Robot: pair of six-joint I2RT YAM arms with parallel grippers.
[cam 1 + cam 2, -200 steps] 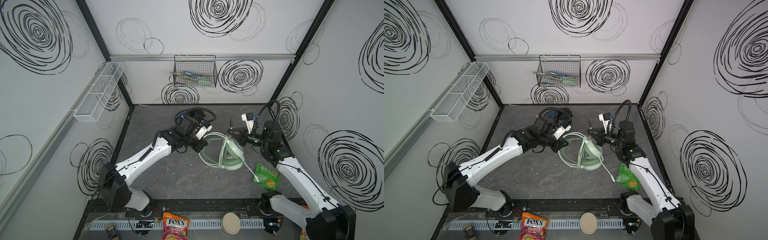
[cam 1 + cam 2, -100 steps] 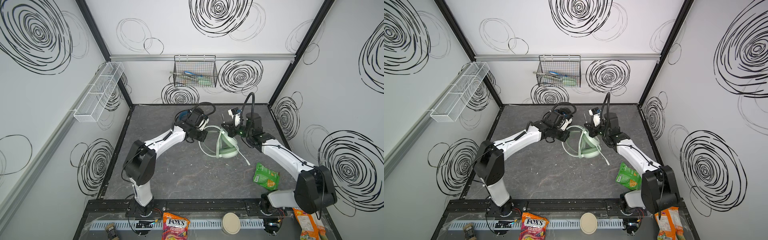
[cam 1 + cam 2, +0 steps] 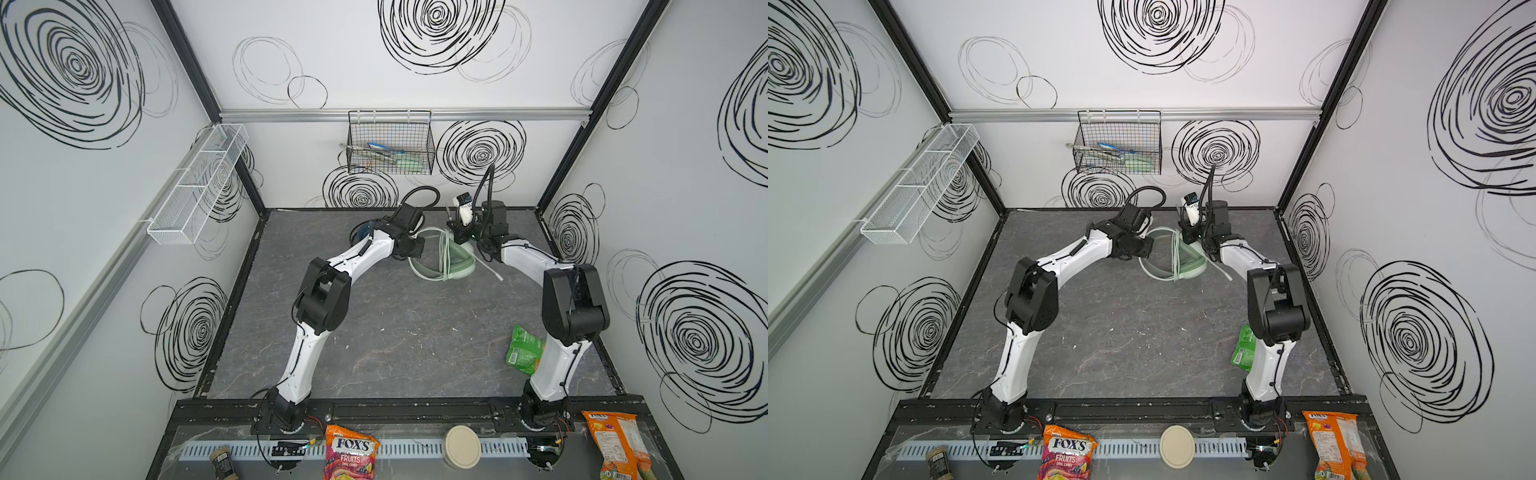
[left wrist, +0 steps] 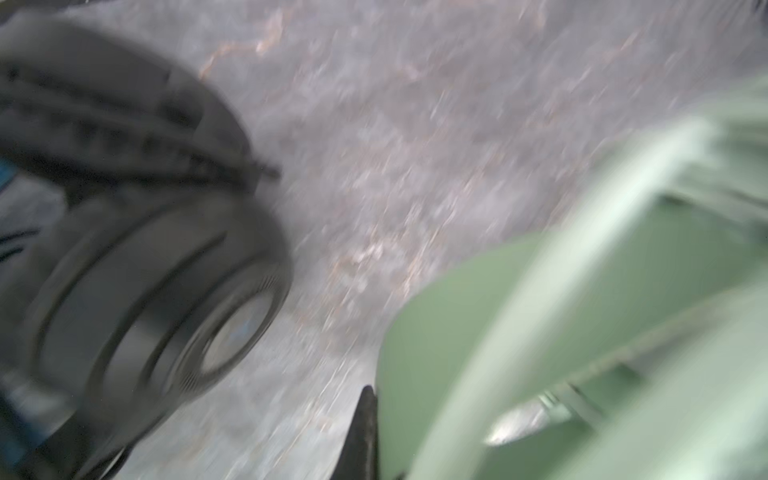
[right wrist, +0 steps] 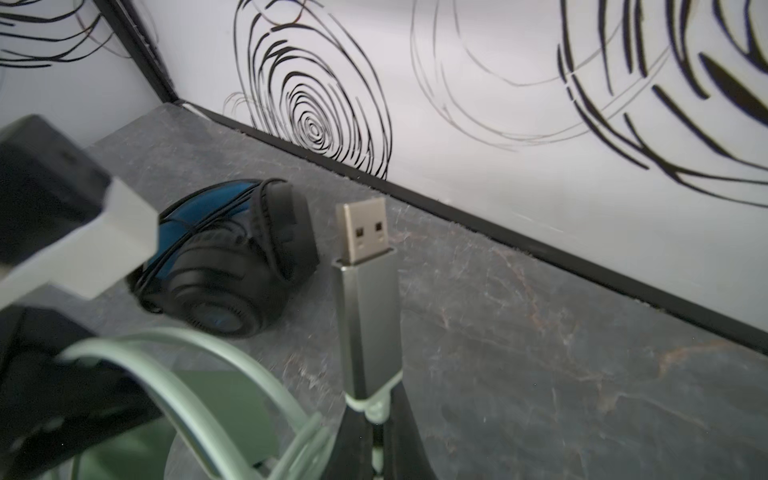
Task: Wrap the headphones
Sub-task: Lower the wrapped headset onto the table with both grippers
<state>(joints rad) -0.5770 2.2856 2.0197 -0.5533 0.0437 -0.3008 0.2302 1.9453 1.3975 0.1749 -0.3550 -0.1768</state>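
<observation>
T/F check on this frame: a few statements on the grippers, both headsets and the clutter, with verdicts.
1. The right gripper pinches the pale cable just below its USB plug. True.
2. The black headphones lie beside the green snack bag. False: they sit far from it, by the back wall.
3. The mint-green headphones sit between the two grippers. True.
4. The wire basket is empty. False: it holds a few items.
5. The left gripper is open. False: it is shut on the mint-green headphones.
</observation>
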